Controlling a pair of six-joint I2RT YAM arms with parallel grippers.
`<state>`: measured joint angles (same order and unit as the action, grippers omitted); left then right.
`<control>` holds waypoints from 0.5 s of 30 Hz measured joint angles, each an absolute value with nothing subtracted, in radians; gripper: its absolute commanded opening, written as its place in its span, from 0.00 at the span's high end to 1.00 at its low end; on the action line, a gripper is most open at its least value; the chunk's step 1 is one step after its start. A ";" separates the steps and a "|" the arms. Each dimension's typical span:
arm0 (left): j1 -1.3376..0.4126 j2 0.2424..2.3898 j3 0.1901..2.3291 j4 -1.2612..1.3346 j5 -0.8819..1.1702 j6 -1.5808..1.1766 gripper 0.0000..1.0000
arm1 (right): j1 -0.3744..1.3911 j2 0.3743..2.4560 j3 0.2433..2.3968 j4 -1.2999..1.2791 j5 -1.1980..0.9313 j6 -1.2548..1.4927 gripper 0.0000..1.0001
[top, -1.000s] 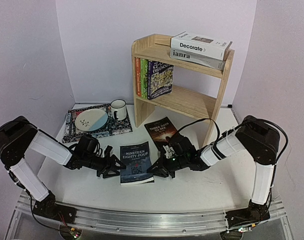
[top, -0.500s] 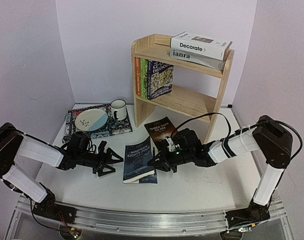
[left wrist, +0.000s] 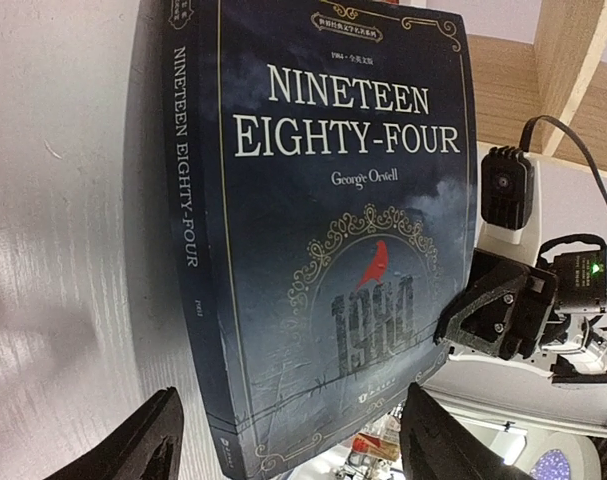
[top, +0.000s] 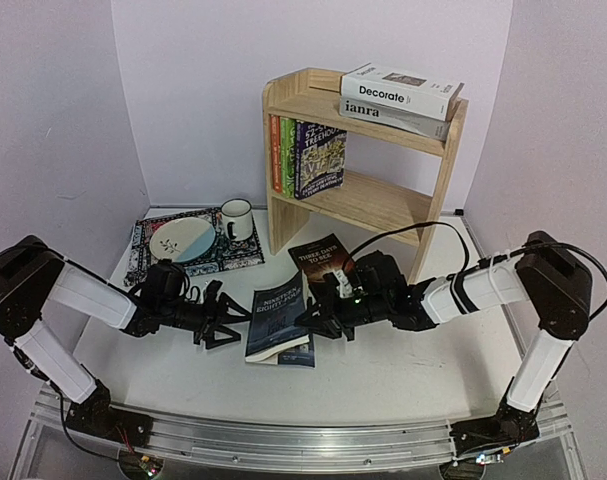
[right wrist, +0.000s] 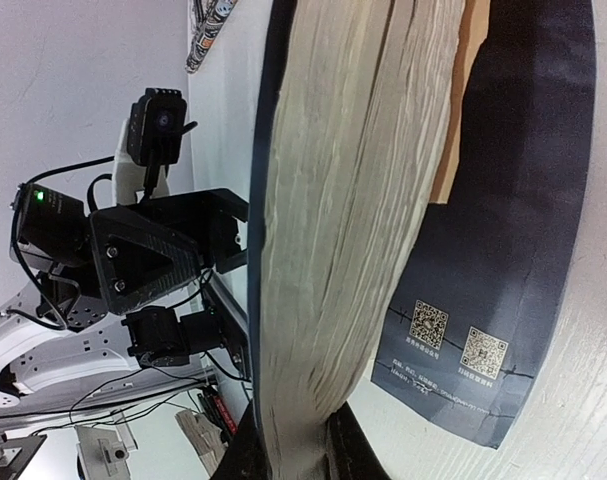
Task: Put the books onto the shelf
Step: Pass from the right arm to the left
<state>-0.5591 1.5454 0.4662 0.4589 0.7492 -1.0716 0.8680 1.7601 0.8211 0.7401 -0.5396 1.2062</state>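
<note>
Placemat: is lying at the far left of the table, carrying a plate and a mug.
Left gripper: is hovering low with its jaws apart, just beside the spine of the dark blue book and holding nothing.
Nineteen Eighty-Four: is sitting between the two grippers at mid-table, its front cover and pages tilting up while the back cover is lying splayed on the table.
Right gripper: is clamping the page edge of Nineteen Eighty-Four from the right.
Three Days to See: is lying flat just behind, near the shelf foot.
Shelf: is standing at the back.
Treehouse paperbacks: are standing upright at the lower tier's left end.
Decorate: is resting on ianra, on the top tier's right end.
</note>
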 measured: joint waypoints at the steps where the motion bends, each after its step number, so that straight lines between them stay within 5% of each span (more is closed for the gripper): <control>1: -0.559 1.555 0.469 0.466 0.756 -1.078 0.25 | 0.868 1.759 0.821 0.742 -0.541 1.208 1.00; 15: -0.560 1.693 0.538 0.534 0.824 -1.136 0.26 | 0.868 1.752 0.803 0.794 -0.560 1.229 1.00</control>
<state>-0.5597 1.6930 0.5383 0.5341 0.8241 -1.1361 0.8680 1.7518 0.8029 0.7939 -0.5601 1.2292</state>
